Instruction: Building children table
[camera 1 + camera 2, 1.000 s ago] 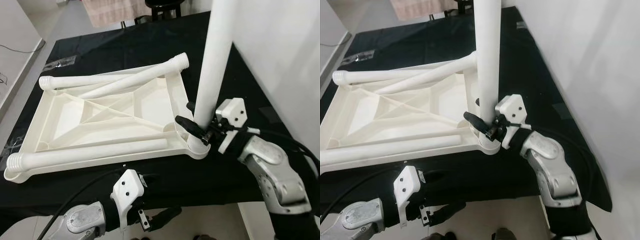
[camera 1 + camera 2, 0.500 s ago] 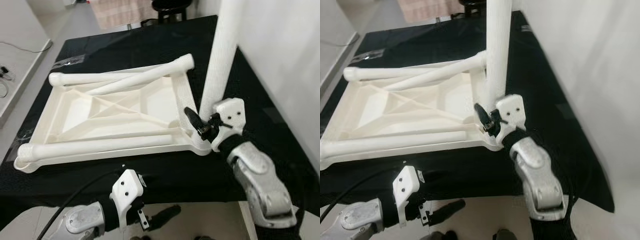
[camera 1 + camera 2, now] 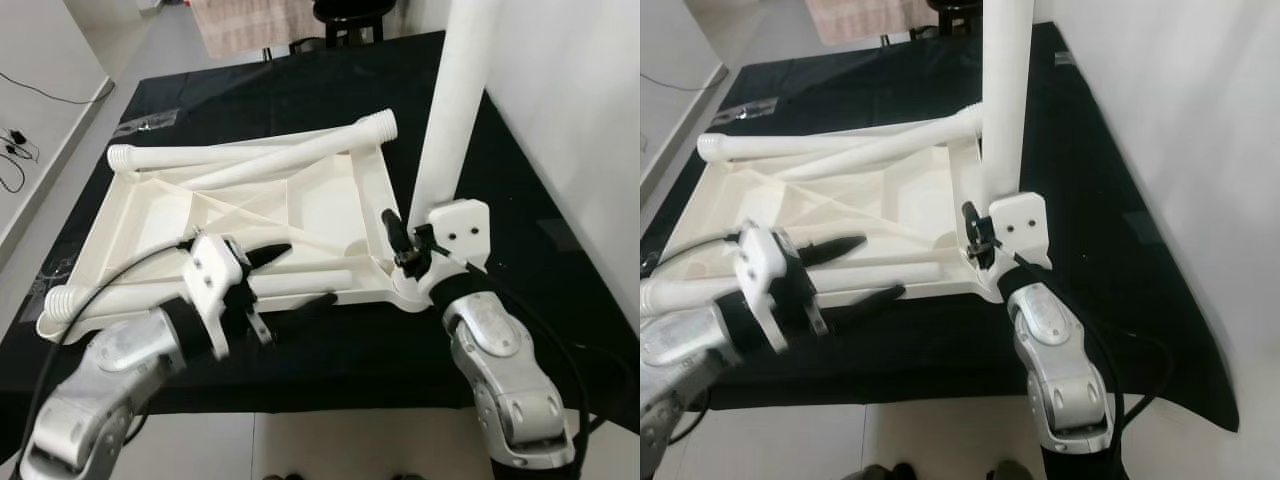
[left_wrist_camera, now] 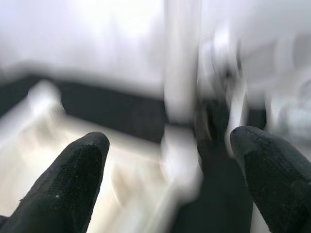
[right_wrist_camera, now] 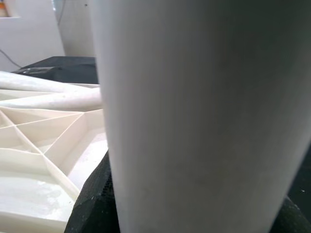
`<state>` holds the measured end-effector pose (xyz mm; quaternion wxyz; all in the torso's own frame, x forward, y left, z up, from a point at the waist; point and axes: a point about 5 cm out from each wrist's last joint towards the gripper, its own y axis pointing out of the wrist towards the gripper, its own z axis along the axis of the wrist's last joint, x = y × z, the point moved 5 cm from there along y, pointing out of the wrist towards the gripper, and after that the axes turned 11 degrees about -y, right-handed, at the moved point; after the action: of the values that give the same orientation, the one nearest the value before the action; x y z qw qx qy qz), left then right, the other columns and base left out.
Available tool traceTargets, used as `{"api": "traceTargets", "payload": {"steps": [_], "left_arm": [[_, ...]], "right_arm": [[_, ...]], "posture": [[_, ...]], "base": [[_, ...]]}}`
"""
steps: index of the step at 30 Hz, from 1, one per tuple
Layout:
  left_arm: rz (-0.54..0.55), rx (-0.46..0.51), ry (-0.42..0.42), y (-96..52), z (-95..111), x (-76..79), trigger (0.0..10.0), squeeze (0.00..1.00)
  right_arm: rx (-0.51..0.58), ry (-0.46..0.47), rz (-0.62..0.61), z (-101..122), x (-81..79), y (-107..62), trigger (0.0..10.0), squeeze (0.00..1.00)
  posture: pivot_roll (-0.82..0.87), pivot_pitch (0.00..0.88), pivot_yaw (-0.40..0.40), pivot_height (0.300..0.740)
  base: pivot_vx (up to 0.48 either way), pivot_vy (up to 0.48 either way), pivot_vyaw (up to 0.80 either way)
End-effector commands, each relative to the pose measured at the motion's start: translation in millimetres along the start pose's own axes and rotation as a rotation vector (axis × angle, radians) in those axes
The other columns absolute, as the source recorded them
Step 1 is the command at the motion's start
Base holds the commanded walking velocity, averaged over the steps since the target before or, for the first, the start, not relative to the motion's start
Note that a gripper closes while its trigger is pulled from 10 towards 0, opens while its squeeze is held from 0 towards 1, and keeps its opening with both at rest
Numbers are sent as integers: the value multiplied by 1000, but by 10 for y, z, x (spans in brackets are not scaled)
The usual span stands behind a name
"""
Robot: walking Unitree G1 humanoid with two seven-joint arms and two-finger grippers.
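Black-clothed work surface (image 3: 300, 80), white wall alongside, upturned tabletop (image 3: 250, 215) lying ribs-up with one leg being fitted

Head views: upright leg (image 3: 452, 110) standing in the near right corner socket, pinched at its base by the right gripper (image 3: 405, 245); three loose legs (image 3: 300, 152) resting across the tabletop's ribbed recesses, otherwise bare; left gripper (image 3: 295, 275) spread wide, reaching in over the near edge. Left wrist view: blurred, fingers (image 4: 73, 179) well apart, aimed at the leg's foot. Right wrist view: leg (image 5: 204, 111) clamped between the pads. Best done by keeping the leg plumb, bracing the tabletop with the left, then pressing or twisting straight down
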<state>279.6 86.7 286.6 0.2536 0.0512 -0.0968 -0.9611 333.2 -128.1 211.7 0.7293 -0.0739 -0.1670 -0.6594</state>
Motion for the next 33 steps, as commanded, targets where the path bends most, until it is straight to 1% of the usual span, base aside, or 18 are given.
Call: {"api": "traceTargets", "payload": {"steps": [1,2,3,4,5,6,8,10,15,16,17,18,19,20,22,24,30,33], "left_arm": [[-28,12,-27,-34,65,-11,10000,871],[-67,38,-42,18,168,-14,10000,871],[-145,62,-54,121,302,10,10000,1000],[-145,62,-54,121,302,10,10000,1000],[-202,89,-76,210,425,22,10000,1000],[-202,89,-76,210,425,22,10000,1000],[-285,109,-92,368,586,27,10000,1000],[-322,87,-72,501,639,-14,10000,1000],[-345,65,-73,560,660,-40,10000,1000],[-338,48,-46,675,653,-104,10000,0],[-336,29,-20,782,638,-143,10000,0],[-336,29,-20,782,638,-143,10000,0],[-342,15,-12,872,630,-165,10000,0],[-342,15,-12,872,630,-165,10000,0],[-352,0,-11,1034,606,-162,10000,0],[-361,-5,-11,1130,594,-153,10000,0],[-413,8,-41,1232,600,-73,10000,0],[-424,9,-47,1266,586,-62,10000,0]], "right_arm": [[-271,11,23,-638,-103,-75,10000,0],[-272,15,22,-631,-126,-79,10000,0],[-274,18,24,-621,-168,-89,10000,0],[-274,18,24,-621,-168,-89,10000,0],[-271,19,29,-607,-204,-95,10000,0],[-271,19,29,-607,-204,-95,10000,0],[-261,20,40,-581,-257,-96,10000,0],[-246,27,52,-547,-304,-91,10000,0],[-234,31,64,-517,-345,-82,10000,0],[-222,36,79,-486,-389,-81,10000,0],[-210,41,96,-453,-432,-81,10000,0],[-210,41,96,-453,-432,-81,10000,0],[-198,41,111,-423,-468,-82,10000,0],[-198,41,111,-423,-468,-82,10000,0],[-166,37,148,-338,-546,-84,10000,0],[-149,37,171,-284,-594,-89,10000,0],[-129,39,215,-222,-677,-115,10000,0],[-123,38,226,-205,-696,-116,10000,0]], "posture": [[-32,167,116,740],[-32,167,116,740],[-32,161,123,740],[-32,161,123,740],[-32,161,123,740],[-32,161,123,740],[-33,152,127,740],[-36,149,132,740],[-39,145,139,740],[-40,143,145,740],[-39,142,146,740],[-39,142,146,740],[-39,142,146,740],[-39,142,146,740],[-44,142,153,740],[-44,142,153,740],[-53,147,161,740],[-53,149,159,740]], "base": [[0,0,0],[0,0,0],[0,0,0],[0,0,0],[0,0,0],[0,0,0],[0,0,0],[0,0,0],[0,0,0],[0,0,0],[0,0,0],[0,0,0],[0,0,0],[0,0,0],[0,0,0],[0,0,0],[0,0,0],[0,0,0]]}}
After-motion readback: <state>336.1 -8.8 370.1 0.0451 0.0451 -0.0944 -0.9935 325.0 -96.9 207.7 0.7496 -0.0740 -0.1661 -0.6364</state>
